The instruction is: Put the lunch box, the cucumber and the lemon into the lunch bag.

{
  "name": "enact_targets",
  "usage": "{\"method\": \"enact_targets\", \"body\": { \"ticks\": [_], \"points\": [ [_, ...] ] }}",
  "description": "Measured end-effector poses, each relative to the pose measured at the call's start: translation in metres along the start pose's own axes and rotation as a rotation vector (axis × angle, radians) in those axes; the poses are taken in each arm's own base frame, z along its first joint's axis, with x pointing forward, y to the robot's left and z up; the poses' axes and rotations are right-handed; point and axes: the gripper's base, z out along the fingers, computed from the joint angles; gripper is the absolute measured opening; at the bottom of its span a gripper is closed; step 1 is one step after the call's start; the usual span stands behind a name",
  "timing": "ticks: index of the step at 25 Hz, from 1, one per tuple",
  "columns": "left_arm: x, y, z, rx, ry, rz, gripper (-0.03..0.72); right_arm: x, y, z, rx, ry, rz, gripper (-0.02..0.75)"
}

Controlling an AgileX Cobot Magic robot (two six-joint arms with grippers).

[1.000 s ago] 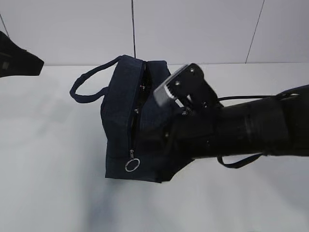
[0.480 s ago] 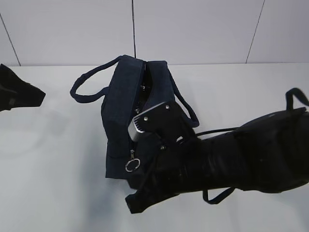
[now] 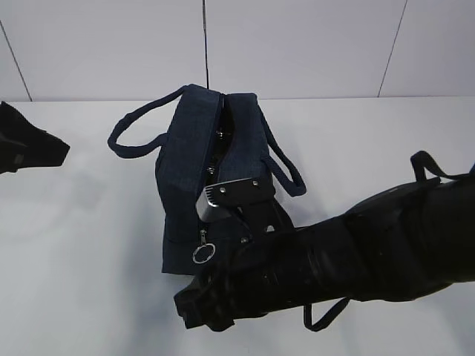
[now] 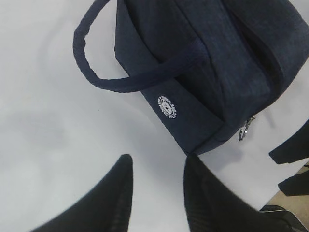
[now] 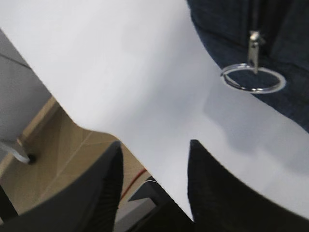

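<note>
One lunch bag (image 3: 185, 178), two handles (image 3: 133, 141), one ring pull (image 3: 203, 254), two claws (image 4: 157, 193)

We see bare counter (image 3: 82, 282) to the left of the lunch bag (image 3: 185, 170); our right arm (image 3: 356, 252) lies across its near right corner, blocking approach there, beside the ring pull (image 3: 203, 254).

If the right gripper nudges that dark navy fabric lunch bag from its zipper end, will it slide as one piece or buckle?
The dark navy fabric lunch bag would probably buckle a little first: its walls are soft cloth and its loop handles droop limply. It stands boxy and upright, so something may stiffen it, and it may then slide on the smooth white table. The silver ring pull hangs loose and would likely swing.
</note>
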Motion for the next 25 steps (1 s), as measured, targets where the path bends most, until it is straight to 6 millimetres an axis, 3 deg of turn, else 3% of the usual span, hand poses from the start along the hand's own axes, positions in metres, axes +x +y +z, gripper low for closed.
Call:
{"method": "enact_targets", "body": {
  "ticks": [11,18,25],
  "points": [
    [0.000,0.000,0.000,0.001,0.002,0.000,0.238,-0.037,-0.007,0.002,0.150,-0.115,0.126,0.385],
    [0.000,0.000,0.000,0.001,0.002,0.000,0.238,-0.032,-0.017,0.024,0.170,-0.077,0.219,0.387],
    [0.000,0.000,0.000,0.001,0.002,0.000,0.238,-0.031,-0.020,0.028,0.182,-0.072,0.242,0.379]
  ]
}}
